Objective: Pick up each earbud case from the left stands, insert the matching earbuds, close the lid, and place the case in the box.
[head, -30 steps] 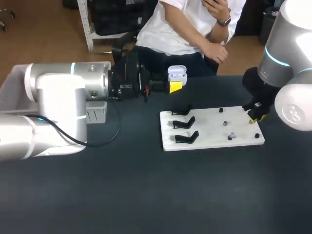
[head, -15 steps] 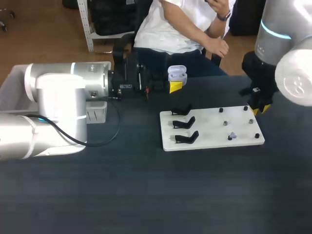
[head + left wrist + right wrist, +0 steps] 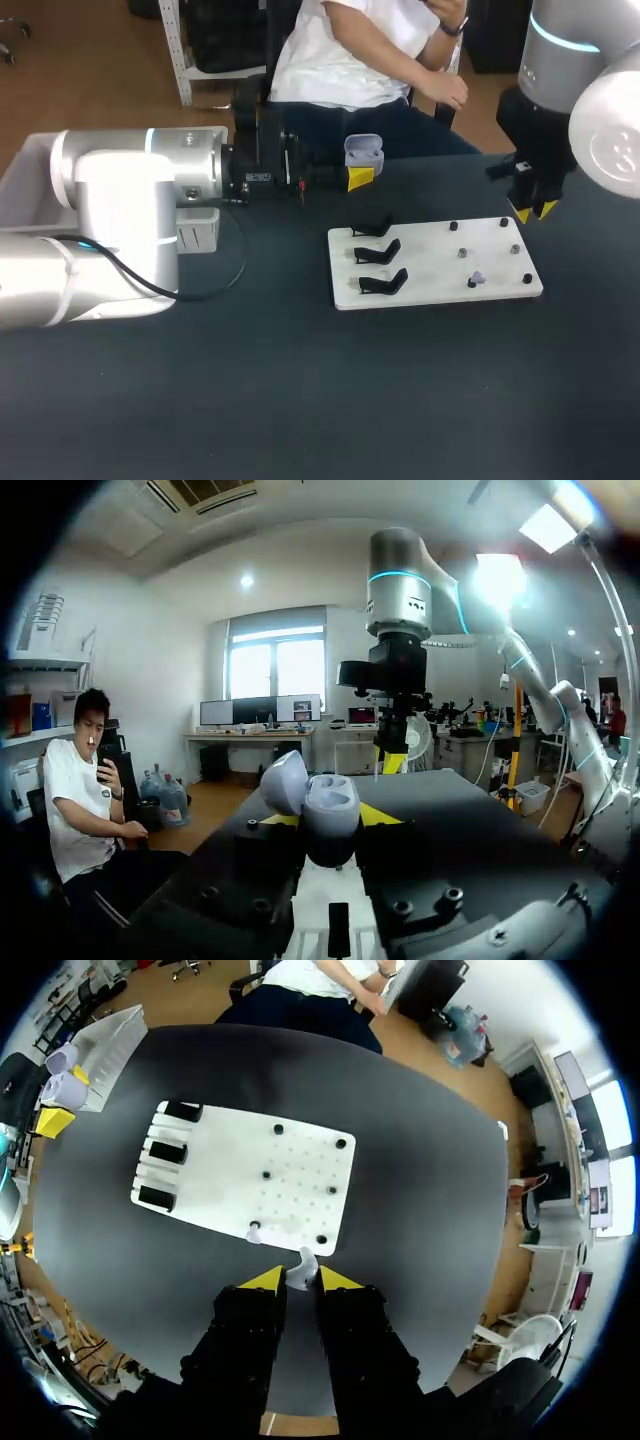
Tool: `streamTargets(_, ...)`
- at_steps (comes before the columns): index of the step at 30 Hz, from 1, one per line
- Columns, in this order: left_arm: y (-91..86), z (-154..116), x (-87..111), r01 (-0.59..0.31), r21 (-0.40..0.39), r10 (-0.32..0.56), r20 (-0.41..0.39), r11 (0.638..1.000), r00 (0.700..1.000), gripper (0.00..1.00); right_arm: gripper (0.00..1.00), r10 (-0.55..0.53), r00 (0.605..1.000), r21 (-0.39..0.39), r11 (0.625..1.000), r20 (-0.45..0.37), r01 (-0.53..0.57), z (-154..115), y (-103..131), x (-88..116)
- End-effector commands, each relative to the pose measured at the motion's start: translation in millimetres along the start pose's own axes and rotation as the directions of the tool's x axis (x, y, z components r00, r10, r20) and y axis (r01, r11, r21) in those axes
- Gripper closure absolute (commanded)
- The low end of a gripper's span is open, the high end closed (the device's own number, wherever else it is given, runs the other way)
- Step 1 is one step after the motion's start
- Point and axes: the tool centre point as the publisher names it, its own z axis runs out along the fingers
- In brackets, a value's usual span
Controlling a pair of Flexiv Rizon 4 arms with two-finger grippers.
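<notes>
Right wrist view suggested the carry: the earbud (image 3: 302,1274) should probably go stem-first, lined up over its socket in the open case (image 3: 322,802), and be pressed gently with no twist. Right gripper (image 3: 293,1280) was nearly closed, pinching the earbud between its tips, just off the board (image 3: 230,1180). Left gripper (image 3: 330,818) clamped the case, well apart from the right gripper.

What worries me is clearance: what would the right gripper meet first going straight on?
The right gripper would likely meet the table just off the board's edge, its held earbud touching first; depth is unclear, so the board's corner is possible.
</notes>
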Motion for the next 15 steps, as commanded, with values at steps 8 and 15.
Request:
streamTargets(8, -2.1, 0.1, 1.2, -0.004, -0.009, 0.005, 0.006, 1.000, 1.000, 1.00, 1.00, 0.648, 0.749, 0.024, 0.758, -0.136, -0.652, -3.7, 25.5, -20.4)
streamTargets(15, -2.1, 0.1, 1.2, -0.004, -0.009, 0.005, 0.006, 1.000, 1.000, 1.00, 1.00, 0.801, 0.591, 0.029, 0.596, -0.100, -0.803, -17.6, 54.0, -37.8)
